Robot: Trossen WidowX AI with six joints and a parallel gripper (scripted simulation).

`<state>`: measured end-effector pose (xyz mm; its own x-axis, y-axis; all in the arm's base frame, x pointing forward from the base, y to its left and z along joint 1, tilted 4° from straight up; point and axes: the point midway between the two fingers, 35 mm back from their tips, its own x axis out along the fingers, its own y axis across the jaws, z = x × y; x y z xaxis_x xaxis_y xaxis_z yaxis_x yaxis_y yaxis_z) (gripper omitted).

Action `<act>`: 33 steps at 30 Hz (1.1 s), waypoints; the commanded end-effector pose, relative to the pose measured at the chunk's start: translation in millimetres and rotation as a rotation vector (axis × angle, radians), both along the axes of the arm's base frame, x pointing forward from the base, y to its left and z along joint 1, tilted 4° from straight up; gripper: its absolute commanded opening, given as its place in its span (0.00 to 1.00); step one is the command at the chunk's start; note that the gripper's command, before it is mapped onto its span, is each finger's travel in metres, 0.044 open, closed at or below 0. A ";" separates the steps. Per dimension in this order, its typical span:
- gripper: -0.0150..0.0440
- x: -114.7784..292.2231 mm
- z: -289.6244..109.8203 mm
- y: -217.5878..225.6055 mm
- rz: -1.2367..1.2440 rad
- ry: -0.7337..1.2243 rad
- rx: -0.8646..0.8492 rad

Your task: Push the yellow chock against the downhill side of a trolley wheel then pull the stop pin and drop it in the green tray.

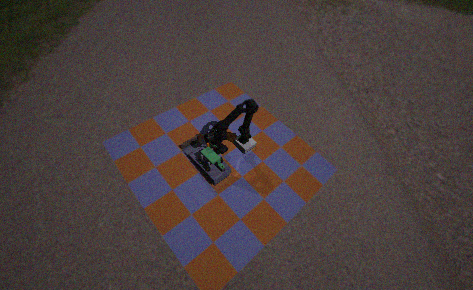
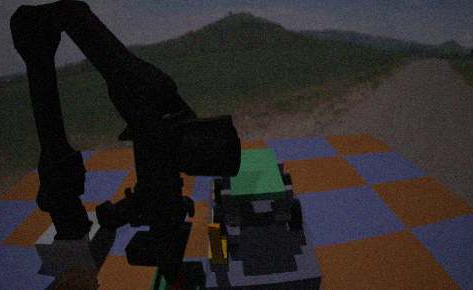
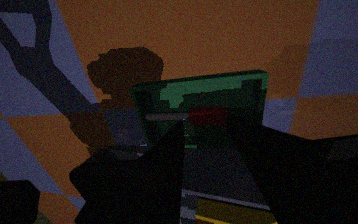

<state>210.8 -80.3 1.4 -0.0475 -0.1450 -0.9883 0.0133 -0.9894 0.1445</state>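
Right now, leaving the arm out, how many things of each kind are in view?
Trolley: 1
Ramp: 1
Yellow chock: 1
Red-headed stop pin: 1
Green tray: 1
Total: 5
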 end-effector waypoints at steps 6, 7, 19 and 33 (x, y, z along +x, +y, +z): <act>0.67 -0.3 -1.8 1.5 0.000 0.000 0.000; 0.71 -0.3 -1.8 1.5 0.000 0.000 0.000; 0.83 0.1 11.0 1.3 -0.003 0.001 -0.003; 1.00 -1.3 52.9 1.8 -0.005 0.001 -0.004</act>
